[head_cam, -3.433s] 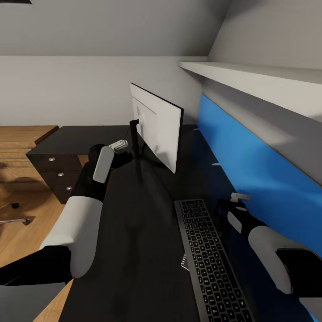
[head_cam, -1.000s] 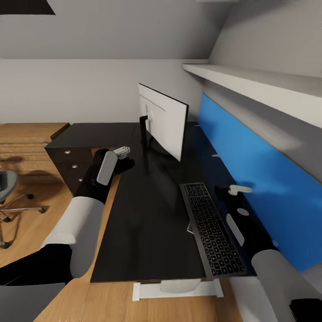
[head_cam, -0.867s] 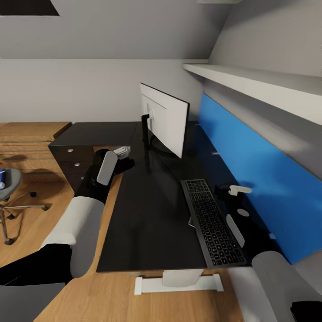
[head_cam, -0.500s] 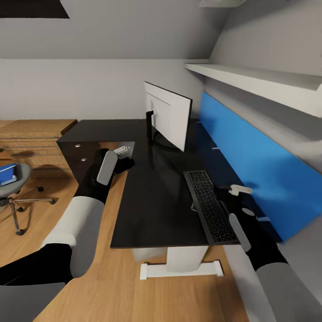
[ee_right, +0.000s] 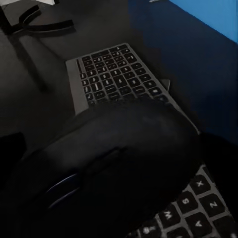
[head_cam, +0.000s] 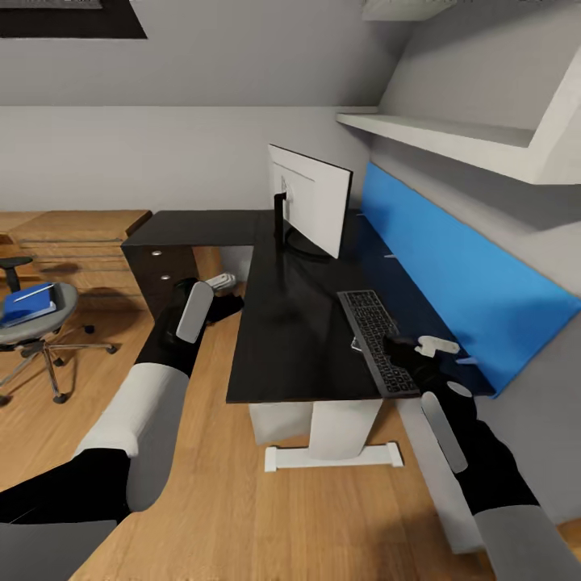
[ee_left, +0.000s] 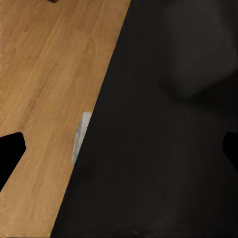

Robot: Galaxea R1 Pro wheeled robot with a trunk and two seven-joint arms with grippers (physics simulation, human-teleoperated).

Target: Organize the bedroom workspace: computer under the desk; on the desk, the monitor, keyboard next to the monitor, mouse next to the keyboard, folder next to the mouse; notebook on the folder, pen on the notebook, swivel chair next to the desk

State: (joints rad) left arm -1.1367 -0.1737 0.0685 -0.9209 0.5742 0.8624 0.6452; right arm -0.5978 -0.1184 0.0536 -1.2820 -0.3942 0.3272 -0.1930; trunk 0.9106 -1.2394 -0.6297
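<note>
Carrying the mouse [ee_right: 114, 163] clenched in its right pincer [head_cam: 411, 351] above the keyboard [head_cam: 374, 328] near the tabletop's [head_cam: 290, 323] front edge, ready to set it alongside; left pincer [head_cam: 219, 284] state unclear.

Glossy black L-shaped bench top [head_cam: 298, 323], faintly reflective. Warm wood-plank floor [head_cam: 234, 492], satin sheen. Matt black plastic mouse [ee_right: 114, 168]. Chrome star-base swivel chair [head_cam: 36, 343].

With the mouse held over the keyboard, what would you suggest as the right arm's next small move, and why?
Probably shift the right gripper sideways to bare desk beside the keyboard, then lower. The mouse hangs over the keys, not the desk.
</note>
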